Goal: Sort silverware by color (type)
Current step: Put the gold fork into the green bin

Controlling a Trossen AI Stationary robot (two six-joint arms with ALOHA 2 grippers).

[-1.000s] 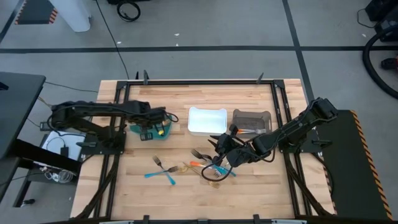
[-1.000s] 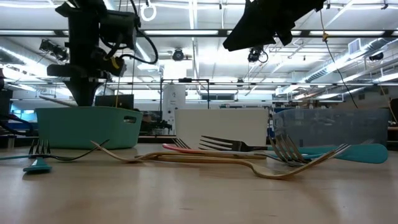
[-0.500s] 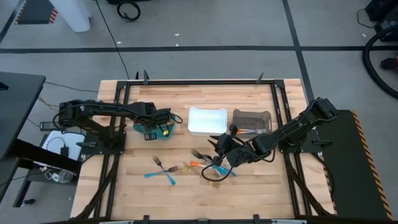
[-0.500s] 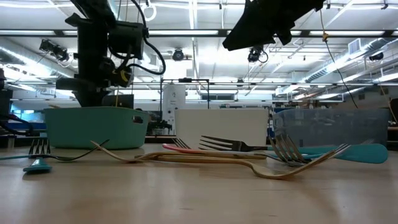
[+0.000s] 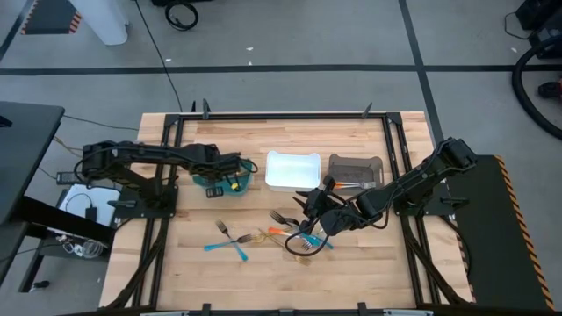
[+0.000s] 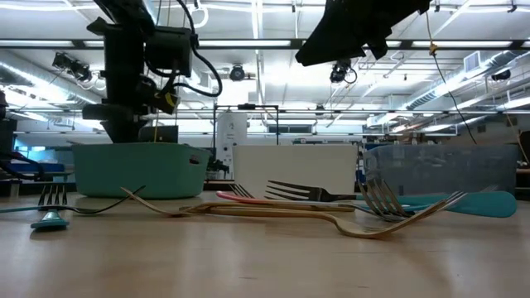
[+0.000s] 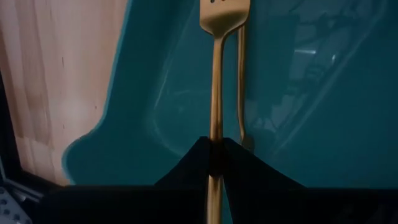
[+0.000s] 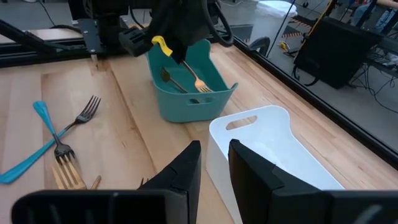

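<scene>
Forks lie scattered on the wooden desk (image 5: 255,140), while the left end effector (image 7: 214,163) is clamped on the handle of a gold fork (image 7: 215,74) held over the inside of the teal bin (image 5: 246,175), which sits at about ten o'clock from the desk's centre. Beside it toward three o'clock stand the white bin (image 5: 291,170) and then the grey bin (image 5: 356,170). A blue-handled fork (image 5: 221,243) and a blue utensil (image 5: 238,249) cross at about seven o'clock. The right end effector (image 8: 214,163) hovers above a loose pile of forks (image 5: 297,235) near the centre, its fingers slightly apart and empty. Inside the teal bin, the right wrist view shows another gold fork (image 8: 176,82) lying below the held one.
</scene>
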